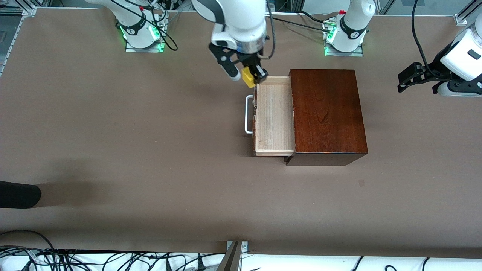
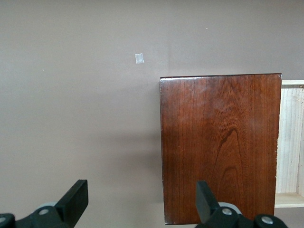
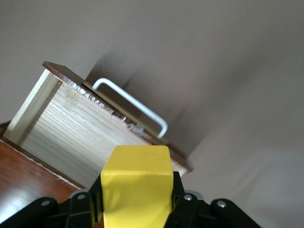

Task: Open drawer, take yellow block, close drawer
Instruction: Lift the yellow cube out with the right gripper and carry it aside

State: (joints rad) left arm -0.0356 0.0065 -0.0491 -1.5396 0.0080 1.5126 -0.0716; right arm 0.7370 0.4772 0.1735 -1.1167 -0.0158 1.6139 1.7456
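The dark red-brown box [image 1: 327, 113] stands mid-table with its drawer [image 1: 274, 116] pulled out toward the right arm's end, its pale inside bare. A white loop handle [image 1: 248, 114] sits on the drawer's front. My right gripper [image 1: 253, 77] hangs over the drawer's corner nearest the robot bases, shut on the yellow block [image 1: 247, 78]. In the right wrist view the block [image 3: 137, 180] fills the space between the pads, above the drawer [image 3: 71, 128] and handle [image 3: 135, 107]. My left gripper [image 1: 408, 77] waits open in the air past the box [image 2: 221, 142], at the left arm's end; its fingers [image 2: 78, 192] hold nothing.
A small pale tape mark [image 1: 362, 183] lies on the brown table, nearer the front camera than the box. A dark rounded object [image 1: 19, 194] juts in at the right arm's end of the table. Cables run along the table's front edge.
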